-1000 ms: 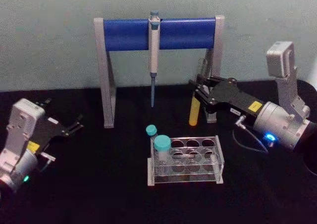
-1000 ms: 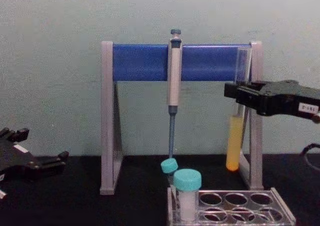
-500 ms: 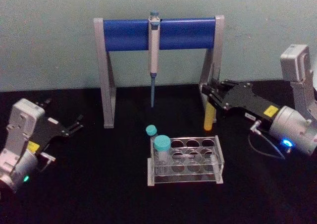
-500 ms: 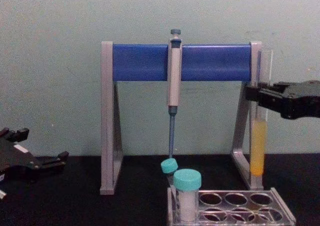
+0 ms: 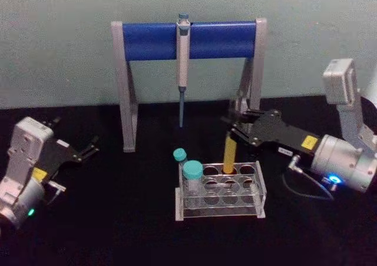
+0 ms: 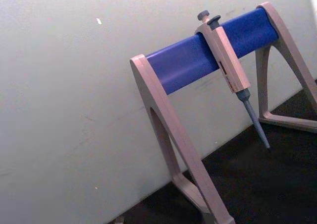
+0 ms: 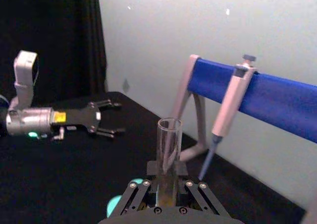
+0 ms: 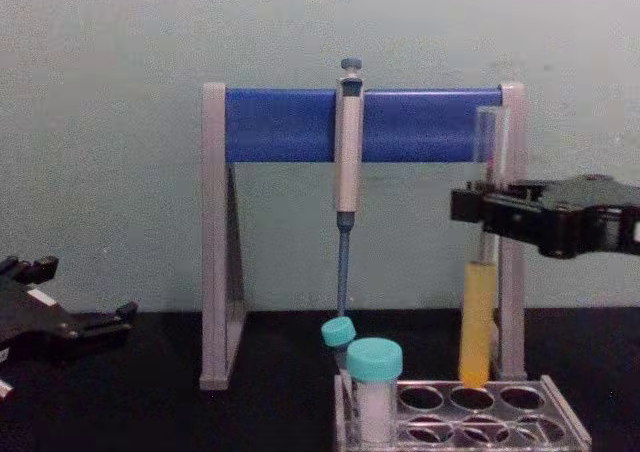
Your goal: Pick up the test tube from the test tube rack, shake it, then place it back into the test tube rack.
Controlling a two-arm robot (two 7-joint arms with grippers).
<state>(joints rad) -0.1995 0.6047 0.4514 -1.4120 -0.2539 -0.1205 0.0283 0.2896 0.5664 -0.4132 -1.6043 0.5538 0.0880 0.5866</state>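
My right gripper (image 5: 234, 126) is shut on the test tube (image 5: 228, 153), a thin clear tube with yellow liquid in its lower part. The tube stands almost upright over the test tube rack (image 5: 257, 190). Its bottom tip meets a back-row hole; I cannot tell whether it is inside. From the chest the test tube (image 8: 477, 322) hangs from the right gripper (image 8: 485, 210) down to the rack (image 8: 565, 424). The tube's open mouth (image 7: 169, 135) rises above the right gripper (image 7: 166, 187). My left gripper (image 5: 88, 148) rests open at the table's left side.
Two teal-capped tubes (image 5: 192, 172) stand at the rack's left end. Behind the rack is a grey-and-blue stand (image 5: 188, 40) with a pipette (image 5: 183, 66) hanging from its bar. The stand's right leg (image 8: 512, 272) is just behind the held tube. The table is black.
The right gripper swung the tube right, and has now brought it back left and down onto the rack's back row. The left arm has not moved.
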